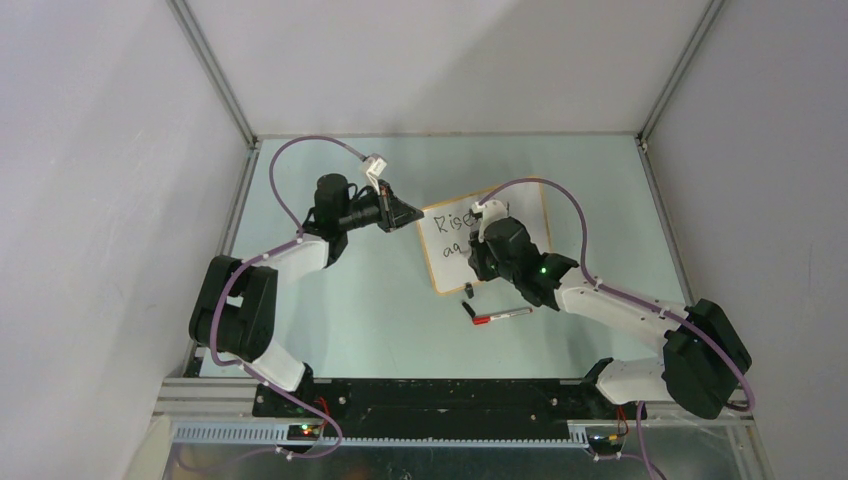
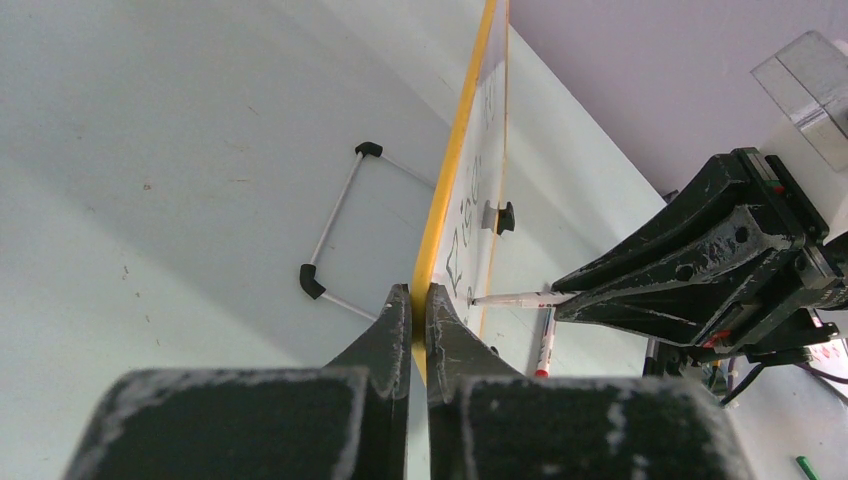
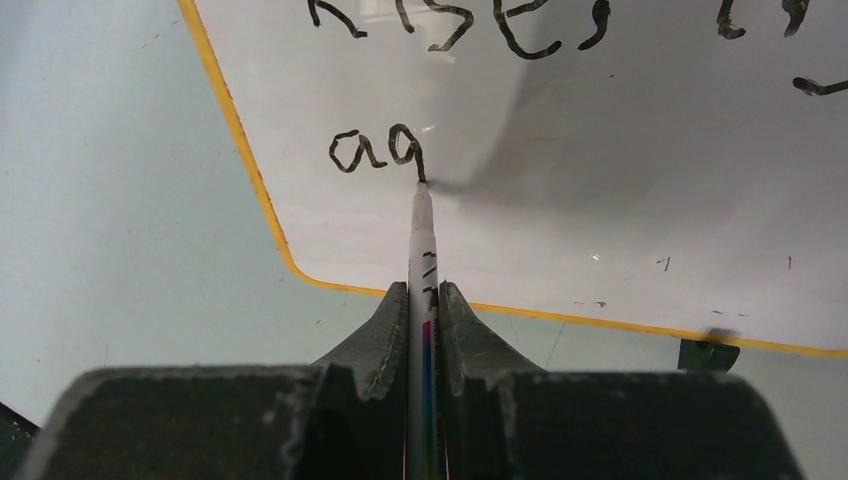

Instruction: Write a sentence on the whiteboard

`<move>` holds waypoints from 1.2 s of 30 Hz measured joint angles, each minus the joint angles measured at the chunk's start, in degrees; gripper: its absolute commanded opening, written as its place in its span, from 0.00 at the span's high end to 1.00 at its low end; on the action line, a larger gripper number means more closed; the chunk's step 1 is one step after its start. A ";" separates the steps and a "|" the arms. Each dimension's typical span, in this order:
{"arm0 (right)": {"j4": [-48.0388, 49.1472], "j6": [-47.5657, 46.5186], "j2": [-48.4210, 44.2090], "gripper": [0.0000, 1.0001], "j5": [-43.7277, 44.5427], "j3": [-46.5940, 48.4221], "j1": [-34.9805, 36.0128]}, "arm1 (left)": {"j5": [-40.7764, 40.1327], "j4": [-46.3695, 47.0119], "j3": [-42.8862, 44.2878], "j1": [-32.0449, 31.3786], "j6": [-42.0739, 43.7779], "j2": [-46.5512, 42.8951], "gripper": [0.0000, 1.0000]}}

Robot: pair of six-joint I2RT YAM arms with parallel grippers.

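Note:
The whiteboard point(image 1: 445, 238) stands tilted mid-table, white with an orange frame point(image 2: 452, 170). My left gripper point(image 2: 420, 292) is shut on the frame's left edge, and from above it sits at the board's left corner point(image 1: 410, 214). My right gripper point(image 3: 422, 290) is shut on a white marker point(image 3: 421, 235). The marker's black tip touches the board just after the letters "ag" point(image 3: 378, 150). The sentence point(image 3: 470, 18) reads "Rise," on the top line, with further letters cut off at the right. From above, the right gripper point(image 1: 482, 252) hides much of the board.
A red-capped marker point(image 1: 500, 316) and a small black cap point(image 1: 468, 292) lie on the table below the board. A white wire stand with black corners point(image 2: 335, 232) lies behind it. A black clip foot point(image 3: 707, 353) sits on the board's lower edge. Grey walls enclose the table.

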 measured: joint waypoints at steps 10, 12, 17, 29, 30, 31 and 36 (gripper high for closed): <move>-0.17 0.00 0.00 1.00 -0.07 -0.13 0.28 | 0.00 0.00 0.00 0.00 0.00 0.00 0.98; -0.13 0.00 0.00 1.00 -0.07 -0.13 0.39 | 0.00 0.00 0.00 0.00 0.02 0.00 0.98; -0.09 0.00 0.00 1.00 -0.31 -0.13 0.48 | 0.00 -0.02 0.00 0.00 0.02 0.00 0.98; 0.79 -0.17 0.00 1.00 -1.38 -0.13 0.59 | 0.00 -0.04 0.00 -0.02 0.04 -0.02 0.98; 0.79 -0.17 0.00 1.00 -1.38 -0.13 0.63 | 0.02 -0.04 0.00 -0.02 0.04 -0.04 0.98; 0.79 -0.17 0.00 1.00 -1.42 -0.13 0.66 | 0.00 -0.07 0.00 -0.02 0.04 -0.04 0.98; 0.74 -0.17 0.00 1.00 -1.57 -0.13 0.66 | 0.00 -0.07 0.00 -0.02 0.04 -0.04 0.98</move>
